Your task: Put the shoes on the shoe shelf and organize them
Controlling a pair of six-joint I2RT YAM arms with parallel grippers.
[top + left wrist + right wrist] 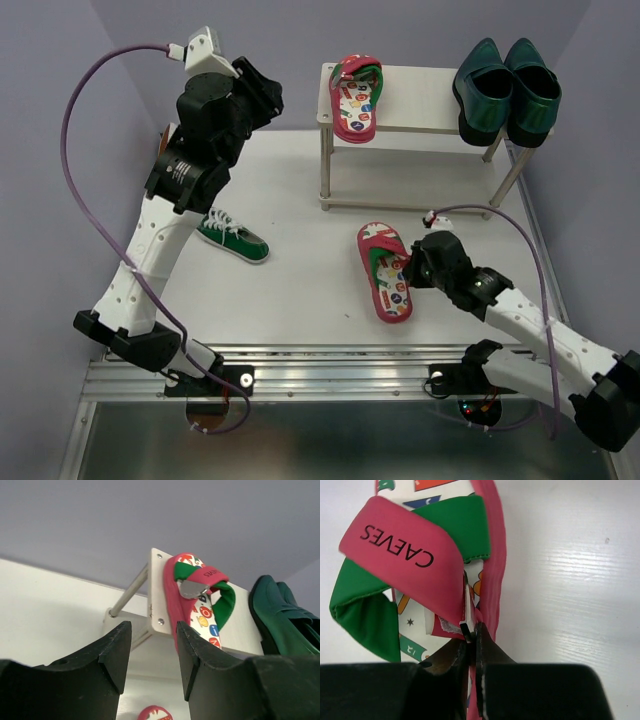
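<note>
The shoe shelf [425,105] stands at the back of the table. On its top board lie one red flip-flop [355,97] at the left and a pair of teal loafers [507,88] at the right. A second red flip-flop [385,272] lies on the table in front of the shelf. My right gripper [410,262] is shut on it, pinching where the red-and-green strap [405,550] meets the sole's right edge. A green sneaker [232,237] lies on the table at the left. My left gripper [153,630] hangs open and empty, raised just left of the shelf's corner [157,600].
Purple walls close in the table at the back and on both sides. A metal rail [330,375] runs along the near edge between the arm bases. The shelf's lower tier [420,140] shows nothing on it from above.
</note>
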